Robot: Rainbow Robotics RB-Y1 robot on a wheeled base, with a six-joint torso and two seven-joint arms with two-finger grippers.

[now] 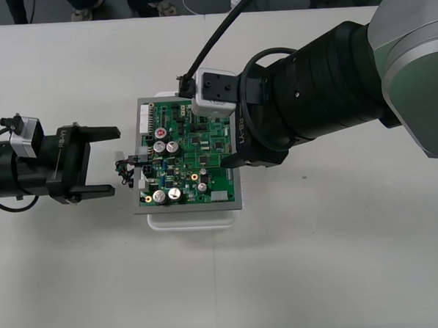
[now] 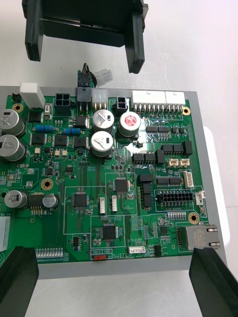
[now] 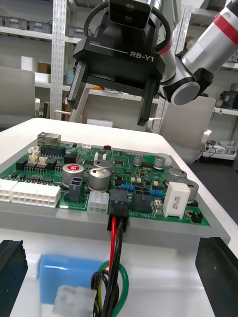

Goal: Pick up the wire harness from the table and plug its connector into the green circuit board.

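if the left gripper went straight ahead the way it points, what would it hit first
Most likely the wire harness: its wires bunch just ahead of the open left gripper, and its black plug looks seated in the green circuit board's edge right behind them.

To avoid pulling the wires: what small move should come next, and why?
Probably back the left gripper straight away from the board: its fingers stand open, and the plug seems seated in the board's edge. The right gripper hovers above.
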